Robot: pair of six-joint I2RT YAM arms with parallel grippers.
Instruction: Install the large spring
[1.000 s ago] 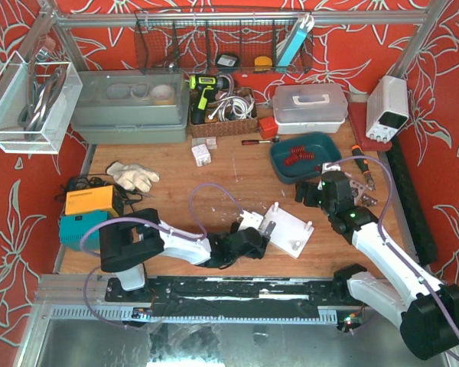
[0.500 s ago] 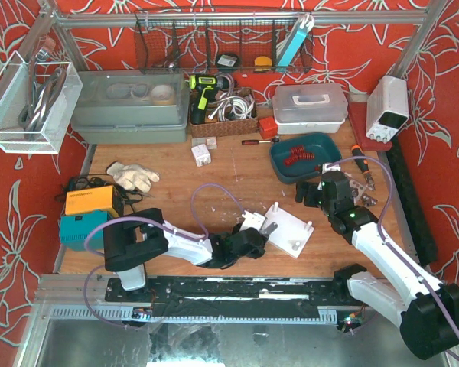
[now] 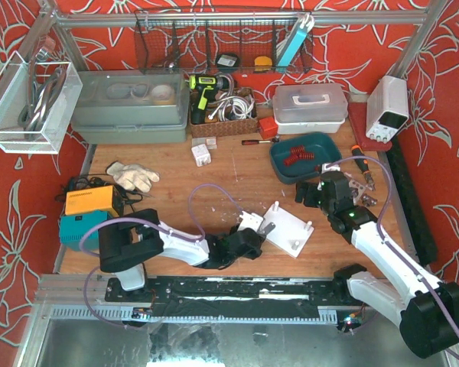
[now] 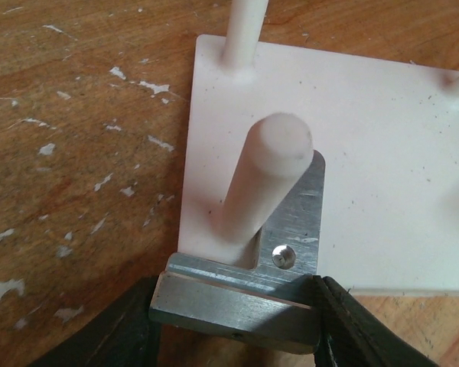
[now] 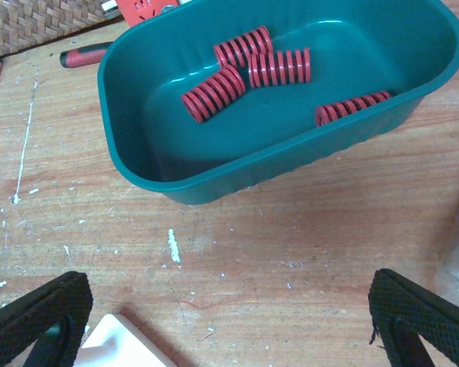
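A: Item one, left pincer (image 4: 236, 325). Holding?

B: Closed onto the metal bracket (image 4: 294, 222) at the near edge of the white peg plate (image 4: 382, 168). A dark finger presses against each end. Purpose, by judgement: to pin the plate to the tabletop (image 4: 76, 153) so the peg (image 4: 264, 183) stands steady for a spring.

A: Item two, right pincer (image 5: 229, 329).

B: Spread as wide as it goes, empty, hanging over bare wood just short of the teal tray (image 5: 237, 172). Likely poised to fetch.

A: Item three, the task's piece.

B: Red springs (image 5: 279, 67), four, loose in the tray. Three thick ones are clustered, touching or overlapping. One slimmer one lies along the near wall. The large one is presumably among the thick three. No peg carries a spring.

A: Views compared?

B: Overhead shows both arms, with the plate between them and the tray beyond, but the springs are small red shapes there. Right wrist separates each coil. Only left wrist shows the bracket's screw (image 4: 283, 256) and the grip itself, which is too small to judge from overhead.
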